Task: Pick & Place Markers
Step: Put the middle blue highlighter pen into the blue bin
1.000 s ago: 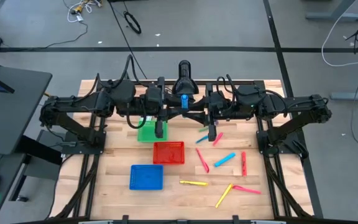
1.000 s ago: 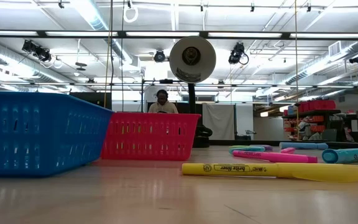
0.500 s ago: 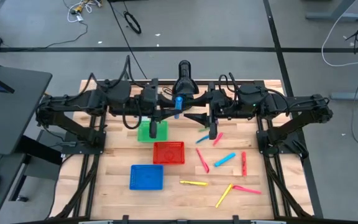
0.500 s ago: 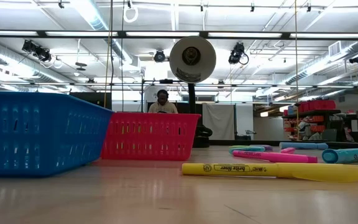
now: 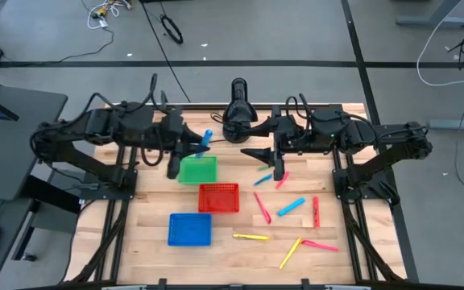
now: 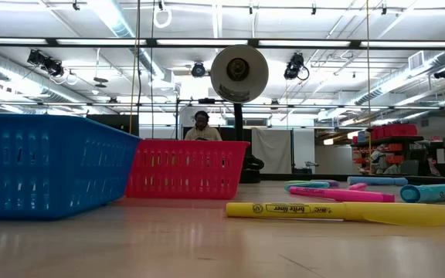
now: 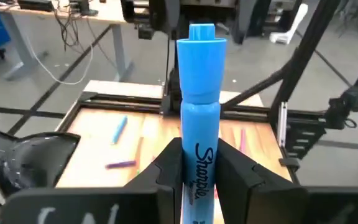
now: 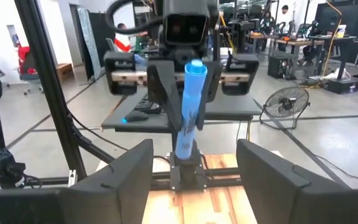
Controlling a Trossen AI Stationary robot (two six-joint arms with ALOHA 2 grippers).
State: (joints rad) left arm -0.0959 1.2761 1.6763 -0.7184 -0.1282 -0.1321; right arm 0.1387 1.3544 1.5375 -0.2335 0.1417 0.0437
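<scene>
Up close, the left claw (image 7: 199,177) pinches a blue marker (image 7: 199,106) upright, its fingers (image 7: 166,171) tight on the barrel, raised above the green basket (image 5: 197,170) at about eleven o'clock on the tabletop (image 5: 240,250). Opposite it, the right claw (image 8: 194,180) stands spread and empty. The overhead view shows the loose markers (image 5: 291,207) scattered toward four o'clock; the low view adds a person (image 6: 201,127) beyond.

A light wooden table (image 5: 232,250) is seen mid-frame from above. Sat on it are a green basket (image 5: 197,170), a red basket (image 5: 218,197) below it, a blue basket (image 5: 190,229) lower left, and loose markers (image 5: 292,207) scattered across the right half.
</scene>
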